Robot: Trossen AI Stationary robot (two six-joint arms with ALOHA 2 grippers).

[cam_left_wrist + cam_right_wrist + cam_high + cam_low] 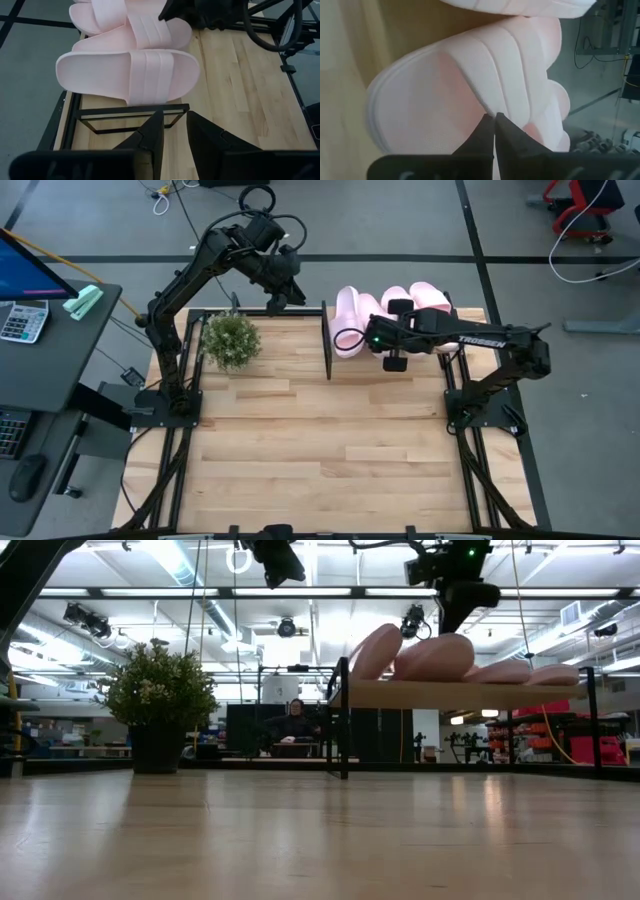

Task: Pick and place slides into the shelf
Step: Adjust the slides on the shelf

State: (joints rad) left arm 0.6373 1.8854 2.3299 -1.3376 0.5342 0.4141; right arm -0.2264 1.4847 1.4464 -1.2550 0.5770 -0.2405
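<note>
The right gripper (494,131) had its two dark fingers pressed tip to tip, nothing between them, and those tips sat right at the ribbed strap of a pale pink slide (470,90). Whether they touched the foam or hung just above it, the frames did not settle. Just beyond those fingers more slides (420,298) lay bunched together on the shelf (400,375), overlapping one another, at the far side of the board. From table height the pink heap (440,655) rode on top of the raised light-wood board (460,693), with the right arm's gripper above it.

Over to the left gripper (175,131): its fingers stood a narrow gap apart and held nothing. Straight ahead of them ran the shelf's black end frame (125,112), and just past that bar lay the nearest slide (127,75), tilted, strap up, with another (145,35) overlapping behind it. In the overhead view that gripper (276,302) hovered off the far edge of the tabletop (320,450), just left of the black upright (327,340) at the shelf's near end.

Beside the left arm stood a small potted plant (230,338). Beyond the table, a person (293,722) sat at a desk.
</note>
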